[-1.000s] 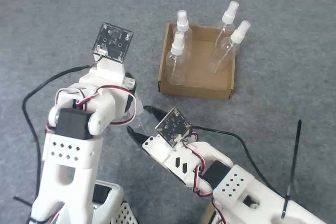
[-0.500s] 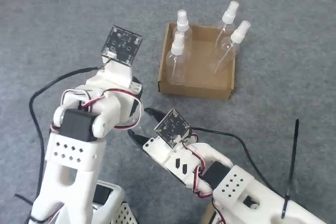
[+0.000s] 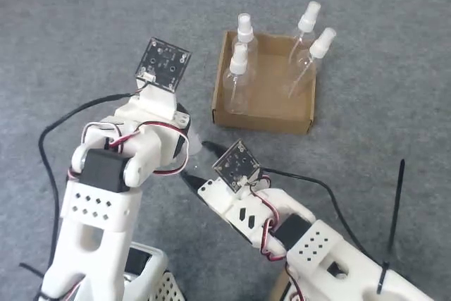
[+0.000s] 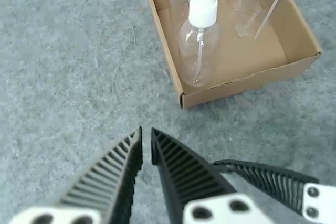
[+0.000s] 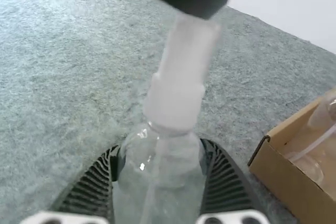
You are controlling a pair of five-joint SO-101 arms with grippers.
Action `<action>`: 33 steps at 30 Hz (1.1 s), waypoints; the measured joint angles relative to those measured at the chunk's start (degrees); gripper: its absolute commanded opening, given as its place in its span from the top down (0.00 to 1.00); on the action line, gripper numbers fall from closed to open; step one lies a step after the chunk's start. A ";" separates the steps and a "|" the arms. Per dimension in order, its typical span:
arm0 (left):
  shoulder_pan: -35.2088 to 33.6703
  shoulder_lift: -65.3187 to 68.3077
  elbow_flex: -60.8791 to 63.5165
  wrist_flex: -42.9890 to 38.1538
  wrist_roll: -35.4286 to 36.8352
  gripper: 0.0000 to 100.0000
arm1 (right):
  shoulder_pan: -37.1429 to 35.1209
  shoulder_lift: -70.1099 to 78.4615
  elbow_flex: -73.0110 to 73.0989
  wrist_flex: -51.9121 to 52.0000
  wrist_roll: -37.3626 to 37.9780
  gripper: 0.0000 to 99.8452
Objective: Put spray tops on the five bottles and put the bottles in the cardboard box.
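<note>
Four capped bottles (image 3: 237,79) stand in the cardboard box (image 3: 262,123), which lies at one o'clock from the grippers in the high view. The fifth bottle (image 5: 157,156) is clamped between the jaws of the right gripper (image 5: 160,150), with its spray top (image 5: 181,77) on the neck. The left gripper (image 4: 146,132), jaws all but together with nothing seen between them, has swung toward three o'clock over that top, so seating looks nearly done and boxing remains

Left hand (image 4: 146,132) almost closed, poised just over the right hand (image 5: 159,153), its fingers clamped inward.
</note>
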 measured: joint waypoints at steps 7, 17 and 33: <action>0.09 -0.09 2.20 -3.08 0.00 0.97 | 0.97 0.00 0.00 0.09 0.00 0.99; 0.18 0.70 -2.46 -3.69 0.00 0.91 | 1.85 -0.09 -0.18 -0.62 -0.09 0.99; -13.63 -15.30 -2.90 -0.44 1.49 0.86 | 1.49 -0.26 -0.35 -1.76 -0.09 0.99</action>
